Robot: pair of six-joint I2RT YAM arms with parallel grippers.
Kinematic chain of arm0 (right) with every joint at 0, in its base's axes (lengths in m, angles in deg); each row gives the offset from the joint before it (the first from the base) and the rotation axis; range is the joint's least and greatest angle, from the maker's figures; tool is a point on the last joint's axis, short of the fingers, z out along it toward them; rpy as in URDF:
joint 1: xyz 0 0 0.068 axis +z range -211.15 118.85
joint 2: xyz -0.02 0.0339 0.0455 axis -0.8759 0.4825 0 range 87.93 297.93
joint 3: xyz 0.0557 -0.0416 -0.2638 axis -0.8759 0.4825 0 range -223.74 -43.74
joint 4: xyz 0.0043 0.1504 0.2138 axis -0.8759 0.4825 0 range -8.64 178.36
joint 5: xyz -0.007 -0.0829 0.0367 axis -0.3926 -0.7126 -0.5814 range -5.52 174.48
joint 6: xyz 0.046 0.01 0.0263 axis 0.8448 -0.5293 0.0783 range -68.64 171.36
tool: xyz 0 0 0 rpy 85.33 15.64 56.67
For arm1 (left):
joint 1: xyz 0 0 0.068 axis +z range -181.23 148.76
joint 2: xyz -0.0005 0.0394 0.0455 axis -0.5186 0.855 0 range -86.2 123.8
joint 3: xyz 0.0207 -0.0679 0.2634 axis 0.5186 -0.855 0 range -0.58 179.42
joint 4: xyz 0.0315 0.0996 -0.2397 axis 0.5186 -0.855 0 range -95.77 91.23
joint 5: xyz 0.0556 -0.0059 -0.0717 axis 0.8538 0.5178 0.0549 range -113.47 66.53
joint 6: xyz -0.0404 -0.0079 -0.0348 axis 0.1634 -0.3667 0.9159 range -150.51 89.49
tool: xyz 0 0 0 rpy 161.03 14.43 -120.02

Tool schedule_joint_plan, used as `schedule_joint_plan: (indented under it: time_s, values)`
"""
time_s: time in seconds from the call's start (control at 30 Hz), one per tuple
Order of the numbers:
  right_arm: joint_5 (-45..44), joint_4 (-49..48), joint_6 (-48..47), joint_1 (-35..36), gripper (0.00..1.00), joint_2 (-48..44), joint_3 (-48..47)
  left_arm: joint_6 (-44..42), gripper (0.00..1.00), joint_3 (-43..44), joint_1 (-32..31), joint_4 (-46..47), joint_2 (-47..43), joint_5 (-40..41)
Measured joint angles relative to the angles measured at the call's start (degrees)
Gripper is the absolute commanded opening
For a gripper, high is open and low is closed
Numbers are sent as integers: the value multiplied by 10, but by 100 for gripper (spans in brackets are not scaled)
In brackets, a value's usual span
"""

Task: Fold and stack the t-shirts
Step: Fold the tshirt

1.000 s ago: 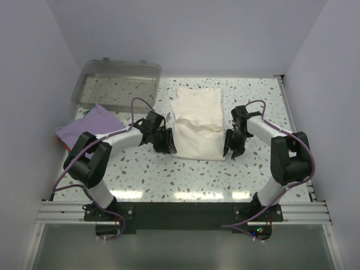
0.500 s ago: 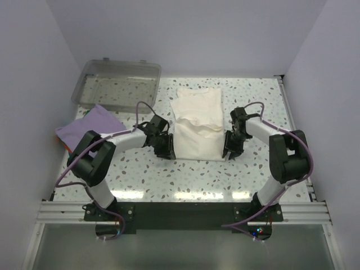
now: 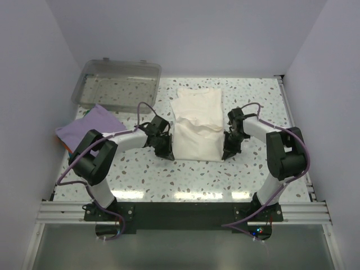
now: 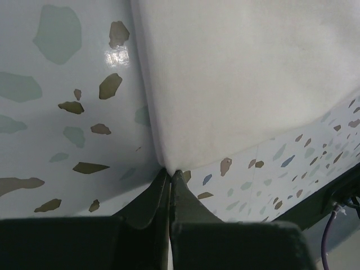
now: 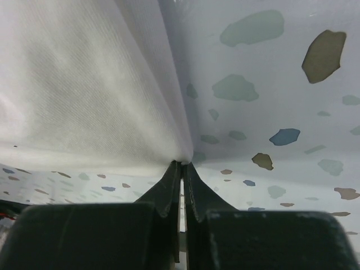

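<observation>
Pinching the near-left corner of the cream-white t-shirt, the left pincer has its fingers closed on the hem right at table level. The right pincer is clamped likewise on the near-right corner. The cloth looks light, soft and limp, so it will likely sag between the two holds unless both corners rise together; corners and hems are the sensible places to grip. This shirt lies part-folded at the table's middle, between the arms. The lavender t-shirt lies well to the left, beside a clear plastic bin. Count: more than two shirts, two pincers, one bin.
</observation>
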State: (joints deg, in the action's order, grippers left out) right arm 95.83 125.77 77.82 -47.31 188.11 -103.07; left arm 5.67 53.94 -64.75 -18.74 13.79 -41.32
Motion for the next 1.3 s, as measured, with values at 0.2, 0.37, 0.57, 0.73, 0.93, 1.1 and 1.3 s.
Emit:
schedule_joint_plan:
  time_s: [0.2, 0.37, 0.57, 0.73, 0.93, 1.1, 1.3]
  values:
    - [-1, 19, -7, 1, 0, -2, -2, 2, 0, -19, -2, 0, -22, 8]
    - [-3, 52, -6, 9, 0, -40, 14, 10, 0, -67, -23, 2, -73, 14]
    - [0, 89, 10, 25, 0, -135, 62, 40, 1, -145, -51, -5, -163, 13]
    - [-6, 117, 26, 55, 32, -186, 90, 62, 44, -170, -71, -30, -236, 11]
    - [-25, 177, 36, 76, 60, -238, 96, 83, 51, -164, -129, -104, -304, 28]
    - [-30, 208, 35, 76, 59, -271, 27, 81, 50, -129, -141, -111, -340, 51]
    - [-30, 165, 33, 76, 59, -237, -42, 71, 51, -61, -158, -28, -267, 61]
